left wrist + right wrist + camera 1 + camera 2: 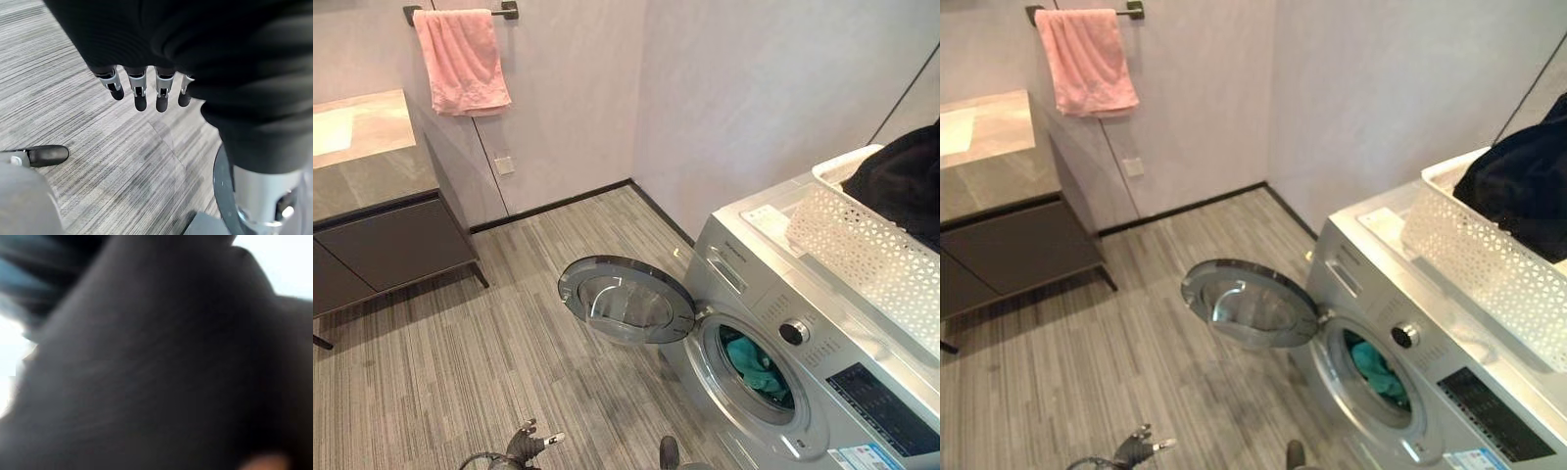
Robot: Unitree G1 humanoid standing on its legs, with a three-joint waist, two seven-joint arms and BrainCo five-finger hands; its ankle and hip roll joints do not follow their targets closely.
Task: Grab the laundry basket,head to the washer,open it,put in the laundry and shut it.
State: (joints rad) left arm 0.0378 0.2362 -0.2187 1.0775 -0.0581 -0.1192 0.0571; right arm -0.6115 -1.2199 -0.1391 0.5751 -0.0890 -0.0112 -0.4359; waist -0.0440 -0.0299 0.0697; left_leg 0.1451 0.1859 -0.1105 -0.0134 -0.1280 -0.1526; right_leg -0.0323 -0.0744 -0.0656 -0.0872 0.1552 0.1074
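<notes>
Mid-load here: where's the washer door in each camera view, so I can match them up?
Left eye view: washer door swung open at centre, left of the drum.
Right eye view: same spot, centre.
Left wrist view: a curved grey rim may be it; cannot tell.
Right wrist view: too dark to tell.
Shared landmark: striped floor.

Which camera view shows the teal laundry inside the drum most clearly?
The left eye view: the teal laundry shows through the open washer door. The right eye view shows the same from slightly aside.
</notes>
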